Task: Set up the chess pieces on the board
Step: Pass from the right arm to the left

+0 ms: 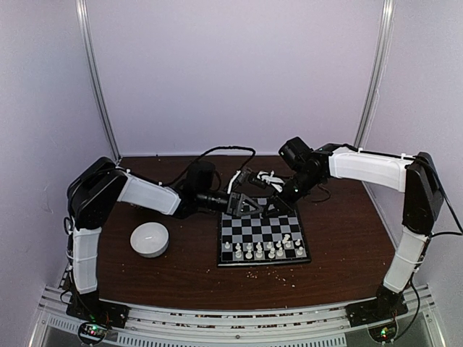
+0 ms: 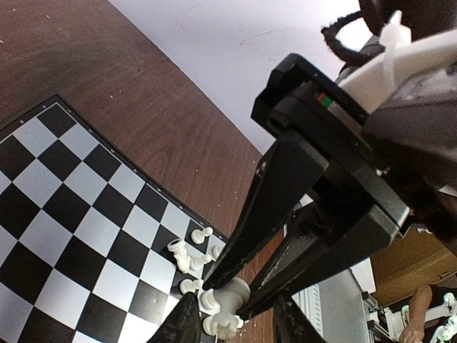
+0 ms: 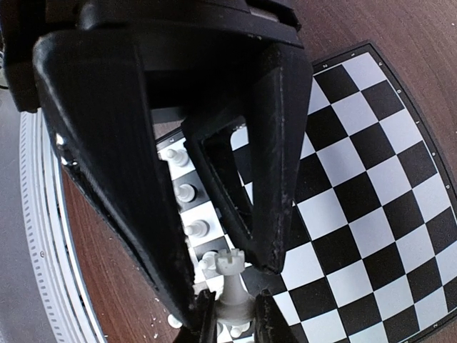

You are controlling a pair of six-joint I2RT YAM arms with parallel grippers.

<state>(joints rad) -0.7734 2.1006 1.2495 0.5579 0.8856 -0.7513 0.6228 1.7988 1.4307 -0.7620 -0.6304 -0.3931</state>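
The right claw (image 3: 223,280) is clenched on a white rook (image 3: 230,284), tilted over the board (image 1: 253,228) near its 12 o'clock edge. The left claw (image 2: 235,323) is released, its fingers spread either side of the rook's crown. The other chess pieces (image 1: 259,250) line the rows at 6 o'clock. Bare desk (image 1: 340,238) runs from the board's 3 o'clock rim to the edge. A white bowl (image 1: 150,239) sits at 9 o'clock and crumbs (image 1: 253,273) at 6. The marks on the board's rim are too small to read.
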